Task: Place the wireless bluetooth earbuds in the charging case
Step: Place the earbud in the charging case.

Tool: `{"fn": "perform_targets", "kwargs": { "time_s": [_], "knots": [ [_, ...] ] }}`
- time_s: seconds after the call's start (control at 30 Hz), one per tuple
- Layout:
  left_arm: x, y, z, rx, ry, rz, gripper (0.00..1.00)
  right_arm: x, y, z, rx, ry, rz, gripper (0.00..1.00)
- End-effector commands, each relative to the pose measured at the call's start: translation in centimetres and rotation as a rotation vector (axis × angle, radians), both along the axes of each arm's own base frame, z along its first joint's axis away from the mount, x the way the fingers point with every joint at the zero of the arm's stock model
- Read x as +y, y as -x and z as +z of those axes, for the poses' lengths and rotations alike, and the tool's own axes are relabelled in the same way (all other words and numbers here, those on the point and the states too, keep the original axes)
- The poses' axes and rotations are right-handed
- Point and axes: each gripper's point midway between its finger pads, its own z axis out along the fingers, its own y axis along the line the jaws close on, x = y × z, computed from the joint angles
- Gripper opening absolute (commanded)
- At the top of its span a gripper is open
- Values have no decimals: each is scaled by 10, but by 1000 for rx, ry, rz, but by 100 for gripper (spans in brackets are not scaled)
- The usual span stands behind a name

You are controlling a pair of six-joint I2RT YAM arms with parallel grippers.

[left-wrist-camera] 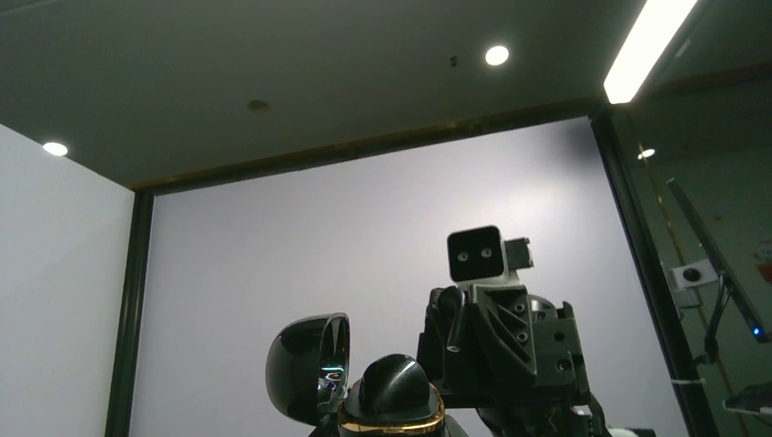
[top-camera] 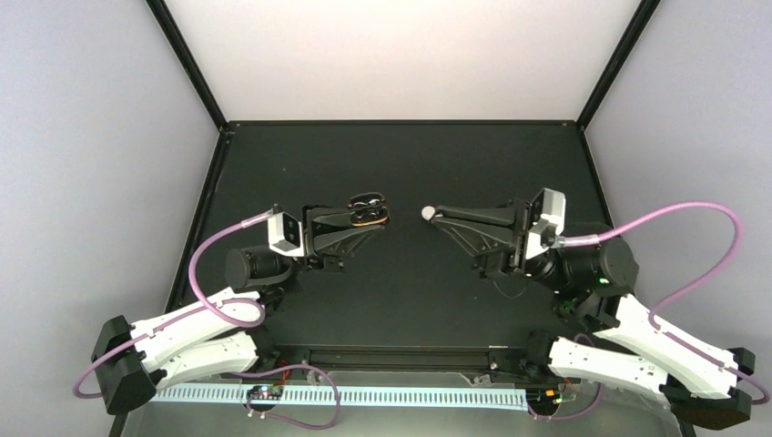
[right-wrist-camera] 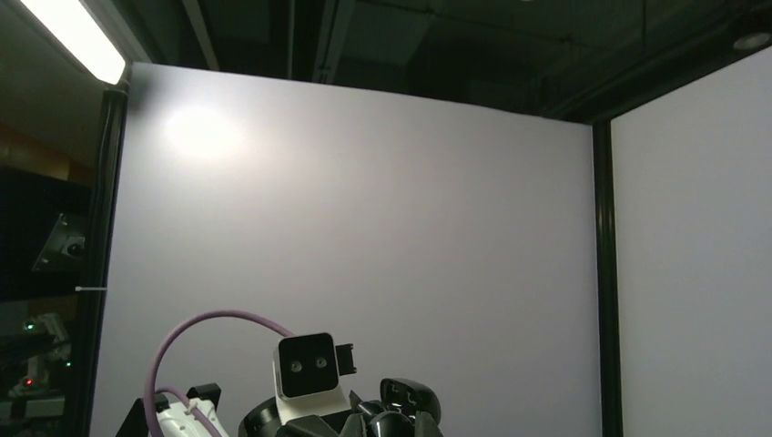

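Observation:
My left gripper (top-camera: 366, 217) is shut on the charging case (top-camera: 370, 209), held above the table. The case looks glossy black with a gold rim. In the left wrist view its lid (left-wrist-camera: 308, 367) stands open, and a black rounded dome (left-wrist-camera: 393, 382) rises from the gold-rimmed base; I cannot tell if that is an earbud. My right gripper (top-camera: 437, 215) faces it a short gap away, fingers closed to a point. A small white round bit (top-camera: 427, 213) shows at their tip; I cannot tell if it is held. No other earbud shows. The right wrist view shows the case (right-wrist-camera: 411, 402) low.
The black table mat (top-camera: 401, 164) is ringed by a black frame (top-camera: 401, 122) and pale walls. Each wrist view looks upward and shows the other arm's camera: the right arm's (left-wrist-camera: 487, 255) and the left arm's (right-wrist-camera: 308, 366). Purple cables (top-camera: 674, 214) loop beside both arms.

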Motion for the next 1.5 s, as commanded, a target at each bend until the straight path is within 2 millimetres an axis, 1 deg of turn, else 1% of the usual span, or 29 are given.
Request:
{"fn": "perform_targets", "kwargs": {
  "time_s": [0.0, 0.07, 0.17, 0.37, 0.43, 0.7, 0.83, 0.93, 1.1, 1.2, 1.47],
  "knots": [
    [25, 18, 38, -42, 123, -45, 2, -15, 0, 5, -36, -26, -70, 1],
    [23, 21, 43, -33, 108, -83, 2, -14, 0, 2, -57, -20, -80, 1],
    [16, 23, 48, 0, 73, -154, 2, -4, 6, -1, -97, 1, -39, 1],
    [4, 26, 46, 41, 24, -263, 2, 4, 19, 0, -172, 12, 18, 1],
    [-2, 29, 43, 37, -14, -285, 2, 5, 21, -1, -187, 23, 24, 1],
    [-14, 20, 20, 50, -85, -233, 2, 3, 36, -9, -262, 62, 62, 1],
    [-23, 25, 17, 23, -122, -278, 2, 7, 41, -14, -288, 81, 91, 1],
    [-28, 28, 12, 11, -144, -309, 1, 7, 45, -13, -301, 82, 108, 1],
    [-36, 32, 4, -8, -187, -342, 2, 11, 45, -16, -309, 104, 116, 1],
    [-38, 34, 3, -19, -198, -354, 2, 11, 44, -16, -307, 104, 110, 1],
    [-40, 39, 0, -40, -209, -352, 2, 7, 33, -13, -274, 77, 47, 1]
  ]
}}
